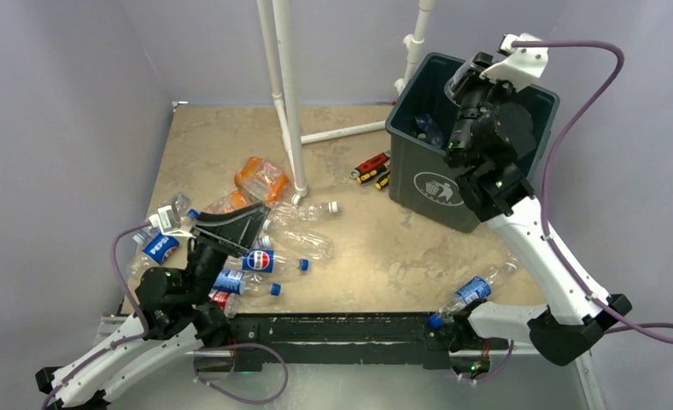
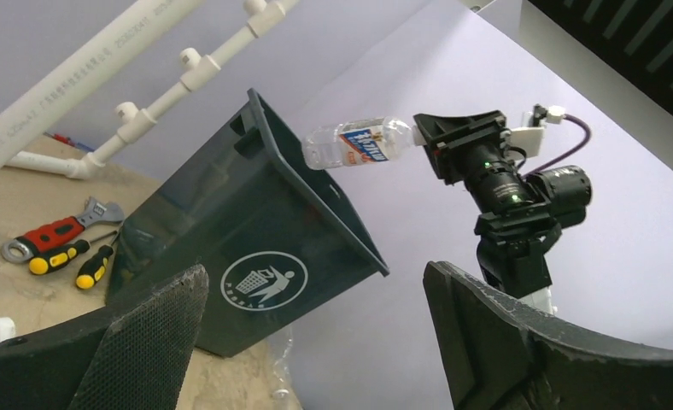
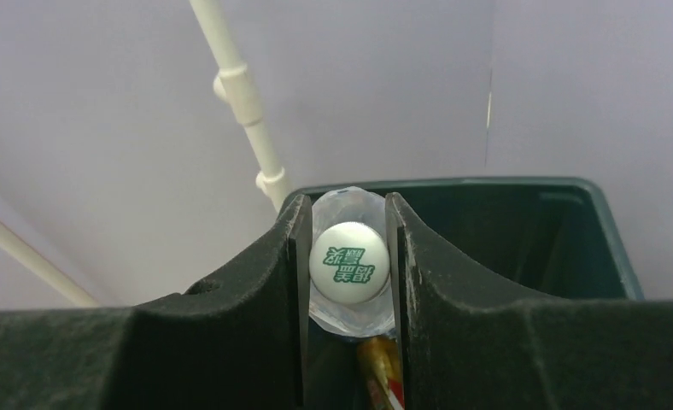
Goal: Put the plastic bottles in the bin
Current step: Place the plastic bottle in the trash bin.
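Observation:
My right gripper is shut on a clear plastic bottle, its white cap facing the camera. It holds the bottle over the open top of the dark green bin. The left wrist view shows this bottle lying level above the bin, which stands at the back right. My left gripper is open and empty, raised over the pile of bottles at the left. Orange-labelled bottles lie behind the pile. One more bottle lies near the right arm's base.
A white pipe frame stands at the table's middle back. Small red, yellow and black tools lie just left of the bin. Something yellow and red shows inside the bin under the held bottle.

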`<state>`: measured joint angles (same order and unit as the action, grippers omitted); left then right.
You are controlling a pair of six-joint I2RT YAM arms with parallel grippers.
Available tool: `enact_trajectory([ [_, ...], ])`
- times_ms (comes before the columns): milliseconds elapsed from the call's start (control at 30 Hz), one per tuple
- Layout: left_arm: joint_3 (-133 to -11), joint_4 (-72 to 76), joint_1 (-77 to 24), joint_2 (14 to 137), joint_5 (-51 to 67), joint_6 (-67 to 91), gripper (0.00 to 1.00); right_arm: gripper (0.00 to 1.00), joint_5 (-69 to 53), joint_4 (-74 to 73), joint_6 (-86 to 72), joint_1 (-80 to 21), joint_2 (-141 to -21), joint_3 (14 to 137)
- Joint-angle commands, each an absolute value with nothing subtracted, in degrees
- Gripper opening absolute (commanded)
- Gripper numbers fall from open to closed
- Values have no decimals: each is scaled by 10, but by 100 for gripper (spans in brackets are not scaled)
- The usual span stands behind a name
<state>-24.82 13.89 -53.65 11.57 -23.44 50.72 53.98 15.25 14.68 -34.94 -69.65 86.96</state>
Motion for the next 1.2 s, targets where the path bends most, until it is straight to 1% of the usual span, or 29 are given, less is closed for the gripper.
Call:
enact_trajectory([
  [0,-261,119,-536,125,-215,522,97,0,493,21,-10,-307,-688,858],
  [100,-291,48,-537,149,-221,510,97,0,471,-21,-52,-293,-686,838],
  [133,-303,17,-536,162,-225,507,97,9,461,-42,-65,-288,-688,839],
  [167,-315,-17,-536,174,-230,506,97,23,449,-55,-75,-285,-689,840],
  [200,-326,-45,-536,187,-233,506,98,48,438,-65,-83,-284,-689,842],
  [233,-334,-68,-536,199,-236,505,98,64,429,-71,-90,-284,-687,845],
  [267,-342,-86,-536,207,-239,506,98,75,423,-76,-98,-284,-684,848],
  [300,-346,-100,-537,212,-241,508,98,83,420,-82,-110,-284,-678,852],
  [333,-348,-112,-536,215,-246,509,99,90,415,-82,-120,-284,-669,853],
  [367,-350,-127,-537,212,-254,513,99,94,406,-75,-130,-284,-655,849],
  [433,-351,-152,-536,200,-283,522,99,99,344,-63,-159,-284,-617,826],
  [467,-351,-167,-537,191,-301,527,99,99,298,-49,-170,-284,-595,801],
  [500,-352,-180,-536,181,-319,532,99,99,243,-32,-176,-284,-574,781],
  [567,-354,-213,-536,163,-357,545,99,99,90,-4,-178,-284,-539,740],
  [633,-356,-251,-536,151,-399,563,99,99,-30,-8,-187,-284,-537,724],
  [700,-362,-301,-536,150,-439,589,99,99,-115,-57,-181,-285,-563,734],
  [800,-377,-376,-536,166,-481,636,99,96,-189,-58,-171,-304,-571,697],
  [867,-383,-412,-536,186,-494,673,99,96,-165,-39,-155,-351,-564,665],
  [900,-386,-426,-536,197,-501,686,99,96,-119,-49,-141,-382,-571,663],
  [1000,-393,-465,-537,234,-513,722,99,95,-52,-86,-114,-472,-609,672],
  [1167,-410,-496,-537,277,-512,731,99,93,38,-60,-102,-593,-654,648],
])
